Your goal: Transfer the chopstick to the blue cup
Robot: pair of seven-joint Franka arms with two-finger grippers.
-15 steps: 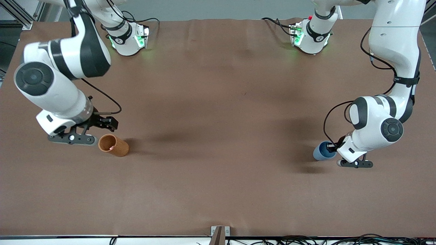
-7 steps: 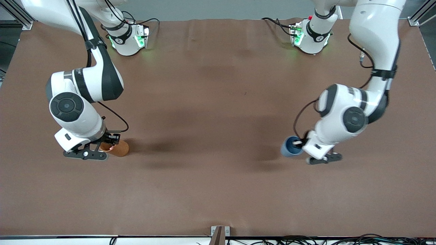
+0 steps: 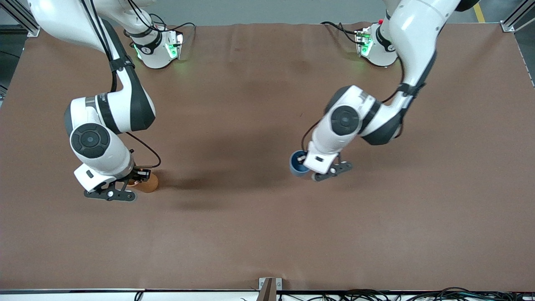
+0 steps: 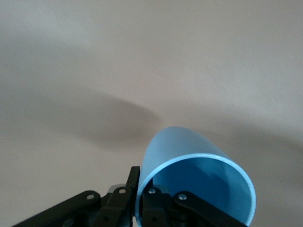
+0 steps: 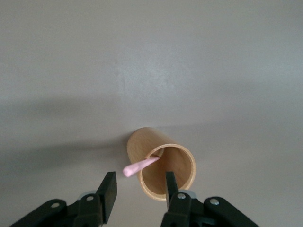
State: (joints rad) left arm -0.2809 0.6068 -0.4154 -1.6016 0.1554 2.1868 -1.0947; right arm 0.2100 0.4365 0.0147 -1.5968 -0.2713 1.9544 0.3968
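The pale pink chopstick [image 5: 140, 165] leans in the orange-brown cup [image 5: 163, 166], its tip poking out over the rim. My right gripper [image 5: 139, 188] is open just above that cup, one finger outside the rim and one over the mouth, the chopstick's tip between them. In the front view the right gripper [image 3: 134, 179] covers part of the orange-brown cup [image 3: 149, 184] and hides most of the chopstick. My left gripper [image 4: 141, 191] is shut on the blue cup's [image 4: 189, 163] rim, one finger inside and one outside. It holds the blue cup [image 3: 296, 164] over the table's middle.
The brown table cover [image 3: 234, 234] is bare around both cups. The arm bases [image 3: 156, 48] stand along the table's edge farthest from the front camera. A small bracket [image 3: 267, 286] sits at the nearest edge.
My left arm has carried the blue cup from its own end toward the table's middle. My right gripper has moved over the orange-brown cup and now straddles the chopstick's tip.
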